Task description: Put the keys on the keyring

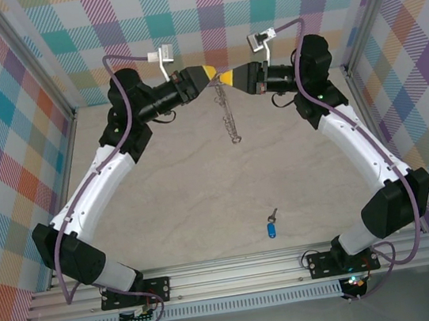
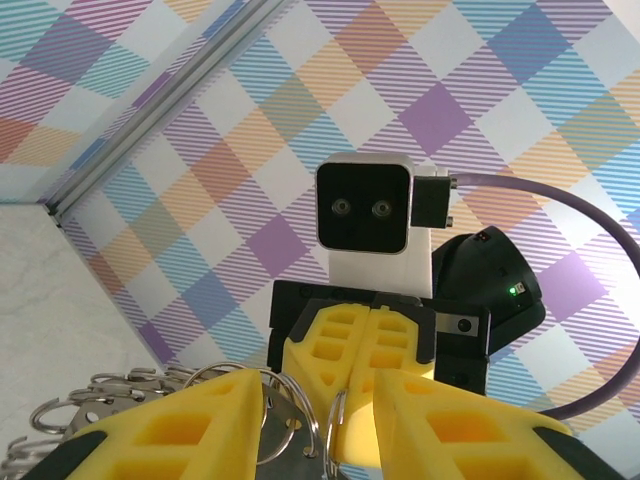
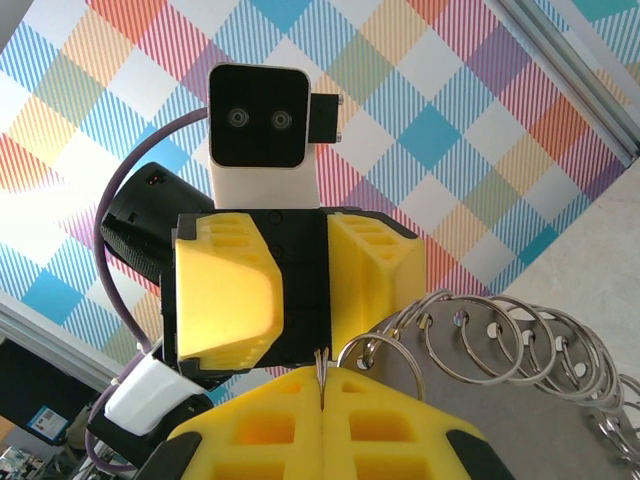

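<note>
The keyring point(image 1: 229, 114) hangs above the table at the back centre, held by the right gripper alone. My right gripper point(image 1: 228, 77) is shut on one thin wire loop of the keyring point(image 3: 470, 385), pinched at its fingertips point(image 3: 322, 378). My left gripper point(image 1: 206, 74) faces it nose to nose. In the left wrist view its fingers point(image 2: 320, 400) stand apart on either side of the keyring's loops point(image 2: 275, 445), with a gap showing at the right finger. The key point(image 1: 271, 229), blue-headed and tiny, lies alone on the table near the front, far from both grippers.
Checked walls close in the table on the left, back and right. A metal rail point(image 1: 238, 273) with the arm bases runs along the near edge. The beige tabletop point(image 1: 203, 194) stretches between the arms.
</note>
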